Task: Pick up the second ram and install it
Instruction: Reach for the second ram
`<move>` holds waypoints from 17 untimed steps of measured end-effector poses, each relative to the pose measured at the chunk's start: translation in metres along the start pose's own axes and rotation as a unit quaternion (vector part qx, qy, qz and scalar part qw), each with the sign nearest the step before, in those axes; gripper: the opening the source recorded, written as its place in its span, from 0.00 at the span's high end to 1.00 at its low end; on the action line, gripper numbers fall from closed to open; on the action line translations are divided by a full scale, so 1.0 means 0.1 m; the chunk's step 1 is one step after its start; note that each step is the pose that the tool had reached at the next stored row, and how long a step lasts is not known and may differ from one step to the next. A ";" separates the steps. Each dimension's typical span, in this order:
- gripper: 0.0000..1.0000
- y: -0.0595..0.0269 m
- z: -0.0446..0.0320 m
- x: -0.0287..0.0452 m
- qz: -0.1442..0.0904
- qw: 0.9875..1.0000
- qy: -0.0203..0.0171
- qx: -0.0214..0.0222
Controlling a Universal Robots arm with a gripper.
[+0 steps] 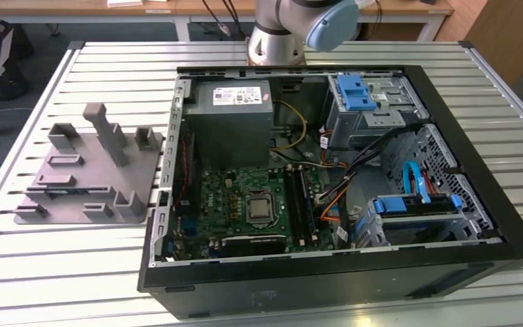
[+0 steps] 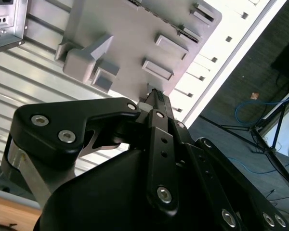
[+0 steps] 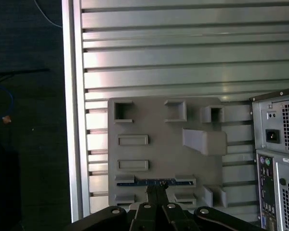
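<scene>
- Claw point(image 3: 156, 189): black two-finger gripper. In the first wrist view its fingers are drawn together with no gap between them and nothing is held. In the second wrist view point(image 2: 153, 94) it appears from the side, with the black linkage and screw heads close to the lens.
- Second ram point(image 3: 130, 183): thin blue circuit-board strip, seen edge-on as a narrow line seated in a slot of the fixture. The closed fingertips line up with its middle, and the strip runs out to both sides of them. I cannot tell whether they touch it.
- Fixture point(image 3: 159, 144): flat grey plastic plate with rectangular pockets and raised blocks, lying on the table. In the exterior view point(image 1: 89, 208) it sits at that view's left, just beside the case, with upright posts visible.
- Table point(image 1: 62, 272): silver slatted aluminium surface carrying both fixture and case.
- Computer case point(image 1: 334, 289): open black tower lying on its side. The exterior view takes in its green motherboard point(image 1: 243, 204), grey power supply point(image 1: 229, 116) and bright blue drive latches point(image 1: 354, 92). The first wrist view catches the rear port panel point(image 3: 279, 144).
- Arm base point(image 1: 275, 37): silver column beyond the case in the exterior view.
</scene>
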State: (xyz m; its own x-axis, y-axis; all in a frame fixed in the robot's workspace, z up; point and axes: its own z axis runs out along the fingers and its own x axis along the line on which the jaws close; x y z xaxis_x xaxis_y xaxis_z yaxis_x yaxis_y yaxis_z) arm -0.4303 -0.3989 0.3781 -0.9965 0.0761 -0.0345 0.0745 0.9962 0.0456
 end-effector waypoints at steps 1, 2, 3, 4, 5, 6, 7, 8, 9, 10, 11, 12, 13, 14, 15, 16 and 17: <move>0.90 -0.001 0.017 0.001 0.000 1.000 0.000 0.000; 0.90 -0.002 0.035 0.002 0.000 1.000 0.000 0.000; 0.90 -0.003 0.053 0.003 0.000 1.000 0.000 0.000; 0.90 -0.004 0.071 0.005 0.000 1.000 0.000 0.000; 0.90 -0.005 0.088 0.008 0.000 1.000 0.000 0.000; 0.90 -0.006 0.107 0.010 0.000 1.000 0.000 0.000; 0.90 -0.007 0.125 0.012 0.000 1.000 0.000 0.000; 0.90 -0.008 0.140 0.015 0.000 1.000 0.000 0.000; 0.90 -0.009 0.153 0.016 0.000 1.000 0.000 0.000; 0.90 -0.009 0.162 0.018 0.000 1.000 0.000 0.000; 0.90 -0.010 0.171 0.019 0.000 1.000 0.000 0.000; 0.90 -0.010 0.180 0.021 0.000 1.000 0.000 0.000; 0.90 -0.011 0.189 0.023 0.000 1.000 0.000 0.000; 0.90 -0.011 0.197 0.025 0.000 1.000 0.000 0.000; 0.90 -0.012 0.205 0.026 0.000 1.000 0.000 0.000; 0.90 -0.012 0.212 0.027 0.000 1.000 0.000 0.000; 0.90 -0.013 0.219 0.029 0.000 1.000 0.000 0.000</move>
State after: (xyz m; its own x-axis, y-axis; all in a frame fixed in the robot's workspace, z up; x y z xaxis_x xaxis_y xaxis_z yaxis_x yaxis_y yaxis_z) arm -0.4324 -0.3990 0.3560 -0.9965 0.0760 -0.0340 0.0745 0.9962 0.0454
